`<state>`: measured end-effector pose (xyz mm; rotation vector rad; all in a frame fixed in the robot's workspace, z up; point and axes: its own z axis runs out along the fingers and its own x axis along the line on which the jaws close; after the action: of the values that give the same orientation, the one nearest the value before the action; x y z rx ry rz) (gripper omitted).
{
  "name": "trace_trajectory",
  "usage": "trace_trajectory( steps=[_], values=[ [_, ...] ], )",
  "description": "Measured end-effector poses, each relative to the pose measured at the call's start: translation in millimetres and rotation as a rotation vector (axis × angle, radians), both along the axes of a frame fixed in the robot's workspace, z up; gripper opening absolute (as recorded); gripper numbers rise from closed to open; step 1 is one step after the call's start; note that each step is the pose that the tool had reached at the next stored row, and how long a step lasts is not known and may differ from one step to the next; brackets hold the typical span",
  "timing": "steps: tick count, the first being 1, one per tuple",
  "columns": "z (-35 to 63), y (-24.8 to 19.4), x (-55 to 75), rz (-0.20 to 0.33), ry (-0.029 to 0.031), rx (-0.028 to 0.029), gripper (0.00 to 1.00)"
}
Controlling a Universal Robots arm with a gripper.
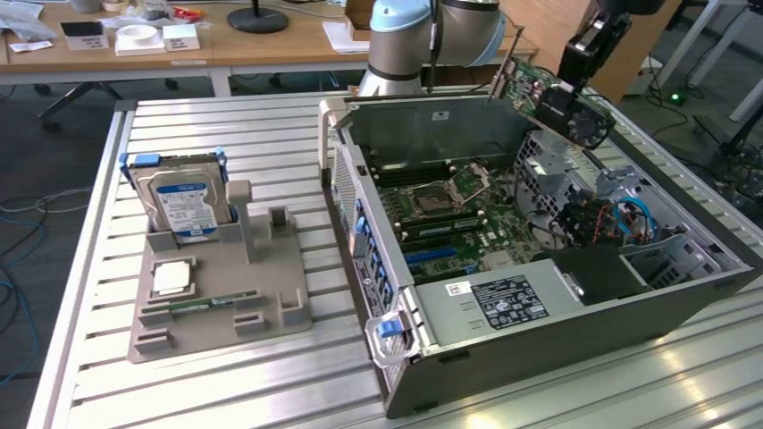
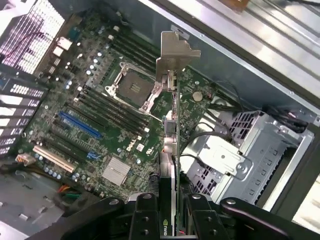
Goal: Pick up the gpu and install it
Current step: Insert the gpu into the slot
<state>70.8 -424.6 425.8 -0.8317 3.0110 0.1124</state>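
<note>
Jaws: partly closed, clamped near the middle of the gpu [image 2: 173, 150], as I read the wrist view.
Left: hard drive [image 1: 181, 204] upright in the grey holder [image 1: 268, 308] on the slatted table [image 1: 96, 375].
Centre: open computer case [image 1: 537, 331], motherboard [image 1: 459, 214] exposed.
Right: gripper [image 1: 573, 82] holds the card tilted in the air above the case's far corner, not seated in any slot.
Bracket [image 2: 176, 55]: I see it on one end of the card.

Grey arm [image 1: 399, 58], pale-blue caps [image 1: 406, 13], black gripper [image 2: 172, 215]
</note>
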Motion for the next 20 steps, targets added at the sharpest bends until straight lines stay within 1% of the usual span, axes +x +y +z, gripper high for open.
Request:
trace_trajectory(
  steps=[11,20],
  values=[
    [-1.9,0.0,0.0,0.164,0.0000,-0.0001,0.26],
    [-3.6,0.0,0.0,0.313,-0.0001,0.0001,0.26]
  ],
)
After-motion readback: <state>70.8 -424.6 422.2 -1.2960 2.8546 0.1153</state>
